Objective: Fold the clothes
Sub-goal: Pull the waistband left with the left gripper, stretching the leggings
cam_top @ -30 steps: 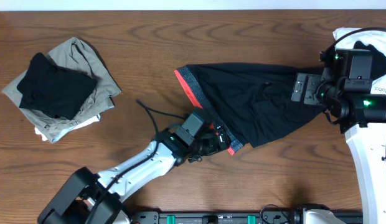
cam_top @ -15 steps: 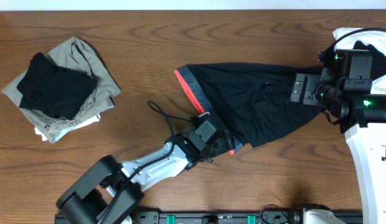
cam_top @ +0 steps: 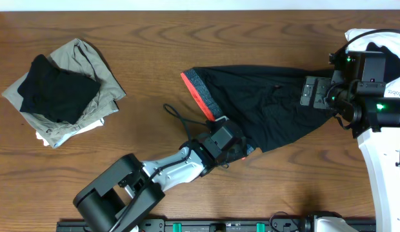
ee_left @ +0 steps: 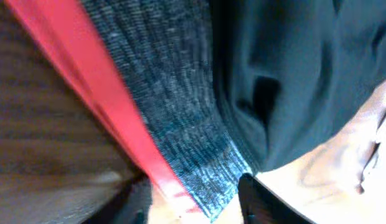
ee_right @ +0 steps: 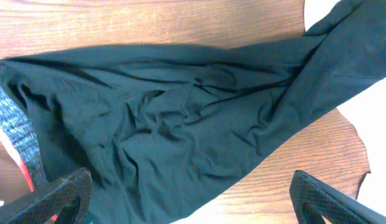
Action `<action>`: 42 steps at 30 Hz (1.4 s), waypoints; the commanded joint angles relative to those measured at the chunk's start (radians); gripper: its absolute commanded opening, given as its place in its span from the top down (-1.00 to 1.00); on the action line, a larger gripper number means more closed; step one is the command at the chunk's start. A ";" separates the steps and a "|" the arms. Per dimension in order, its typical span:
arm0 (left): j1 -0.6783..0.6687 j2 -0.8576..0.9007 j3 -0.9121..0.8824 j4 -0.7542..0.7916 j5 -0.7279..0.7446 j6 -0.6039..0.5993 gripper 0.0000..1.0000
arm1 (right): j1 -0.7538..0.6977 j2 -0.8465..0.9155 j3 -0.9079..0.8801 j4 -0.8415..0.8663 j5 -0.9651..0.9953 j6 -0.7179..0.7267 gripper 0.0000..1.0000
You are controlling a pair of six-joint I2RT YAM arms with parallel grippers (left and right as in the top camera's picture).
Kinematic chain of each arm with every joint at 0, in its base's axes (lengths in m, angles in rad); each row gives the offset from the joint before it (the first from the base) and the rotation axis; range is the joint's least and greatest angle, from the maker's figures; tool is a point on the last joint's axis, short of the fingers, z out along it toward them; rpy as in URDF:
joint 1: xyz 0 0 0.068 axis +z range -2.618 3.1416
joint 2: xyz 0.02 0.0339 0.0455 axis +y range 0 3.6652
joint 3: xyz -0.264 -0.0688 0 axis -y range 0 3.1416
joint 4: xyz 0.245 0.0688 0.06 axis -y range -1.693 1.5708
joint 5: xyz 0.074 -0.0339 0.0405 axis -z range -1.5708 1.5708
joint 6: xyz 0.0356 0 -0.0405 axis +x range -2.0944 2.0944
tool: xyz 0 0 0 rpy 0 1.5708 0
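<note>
Fingers (ee_left: 258, 200) of the left gripper (cam_top: 233, 148) straddle the waistband's (ee_left: 180, 112) near corner, partly closed; a firm pinch cannot be told. The clothes (cam_top: 271, 106) lie spread from the tabletop's (cam_top: 122, 161) centre toward its right edge. The right gripper (ee_right: 187, 202) hovers over them wide open and empty, probably ready for the legs.

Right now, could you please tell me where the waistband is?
In the overhead view, the waistband lies mid-table at the left end of the trousers, its lower corner at the left hand.

Table (cam_top: 148, 58) bare between pile (cam_top: 61, 90) and clothes (cam_top: 264, 109) (left arm (cam_top: 174, 169) blocks front).
</note>
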State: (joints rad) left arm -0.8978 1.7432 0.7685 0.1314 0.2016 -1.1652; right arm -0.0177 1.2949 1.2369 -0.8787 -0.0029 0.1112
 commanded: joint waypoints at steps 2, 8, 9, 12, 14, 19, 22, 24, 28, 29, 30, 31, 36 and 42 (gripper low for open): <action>-0.007 0.034 -0.024 -0.017 -0.009 0.000 0.38 | -0.008 -0.001 0.012 0.000 -0.005 0.008 -0.99; -0.006 0.033 -0.024 -0.036 -0.008 0.010 0.89 | -0.008 -0.001 0.012 0.000 -0.005 0.008 -0.98; -0.005 0.031 -0.024 -0.042 -0.009 0.013 0.88 | -0.008 -0.001 0.012 0.000 -0.005 0.008 -0.99; 0.006 0.024 -0.024 -0.048 -0.009 0.064 0.88 | -0.008 -0.001 0.012 -0.001 -0.005 0.008 -0.99; 0.019 0.009 -0.024 -0.060 -0.009 0.088 0.88 | -0.008 -0.001 0.012 -0.001 -0.005 0.008 -0.98; 0.061 -0.066 -0.024 -0.136 -0.024 0.153 0.88 | -0.008 -0.001 0.012 -0.001 -0.005 0.008 -0.99; 0.085 -0.141 -0.024 -0.209 -0.074 0.200 0.88 | -0.008 -0.001 0.012 -0.001 -0.005 0.008 -0.98; 0.098 -0.200 -0.024 -0.260 -0.124 0.235 0.88 | -0.008 -0.001 0.012 -0.001 -0.005 0.008 -0.98; 0.134 -0.307 -0.024 -0.381 -0.230 0.258 0.88 | -0.008 -0.001 0.012 -0.001 -0.005 0.008 -0.98; 0.148 -0.330 -0.024 -0.404 -0.241 0.265 0.88 | -0.008 -0.001 0.012 -0.001 -0.005 0.008 -0.98; 0.164 -0.352 -0.024 -0.414 -0.240 0.272 0.88 | -0.008 -0.001 0.012 -0.001 -0.005 0.008 -0.99; 0.174 -0.366 -0.024 -0.414 -0.234 0.271 0.88 | -0.008 -0.001 0.012 -0.001 -0.005 0.008 -0.98; 0.173 -0.375 -0.024 -0.312 -0.126 0.270 0.88 | -0.008 -0.001 0.012 -0.001 -0.005 0.008 -0.99; 0.111 -0.291 -0.024 -0.208 -0.083 0.252 0.88 | -0.008 -0.001 0.012 -0.004 -0.006 0.008 -0.99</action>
State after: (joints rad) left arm -0.7586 1.4006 0.7498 -0.0937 0.0803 -0.9157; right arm -0.0174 1.2949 1.2369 -0.8783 -0.0048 0.1112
